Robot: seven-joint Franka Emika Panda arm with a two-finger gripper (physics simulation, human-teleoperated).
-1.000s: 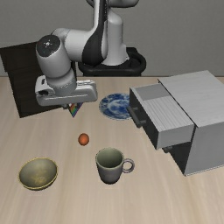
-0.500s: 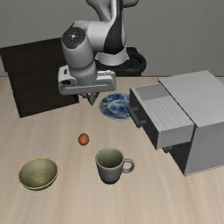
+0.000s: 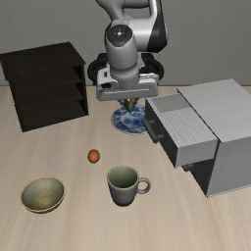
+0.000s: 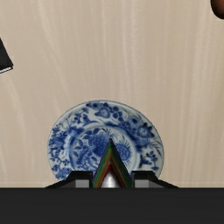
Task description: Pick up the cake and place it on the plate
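Transport leg looks about finished, release comes next. The gripper [image 3: 125, 101] hangs over the plate [image 3: 120, 121], which sits far back on the table [image 3: 196, 221] close to the robot's base, just left of the grey drawer unit [image 3: 211, 132] as the exterior view has it. In the wrist view the cake [image 4: 110, 164], a layered wedge w/ its tip pointing away from the hand, is pinched btwn the two fingers, which are closed in narrow on it from both sides; nothing else is in the grip. Below it lies the blue-and-white plate, and the wedge's tip lines up approx. w/ the plate's middle, so the aim looks good. The cake is off the plate, carried in the air; can't tell how high. My read: next move is a straight descent, no sideways correction needed, then let go once the wedge's base is on or just over the china, then lift straight up so the fingers don't drag it. Main risk prob. dropping from too high, so the wedge tips or slides toward the rim. The mug [image 3: 125, 183], the bowl [image 3: 42, 194] and the small brown ball [image 3: 93, 155] sit nearer, well apart from the plate, so no obstruction.
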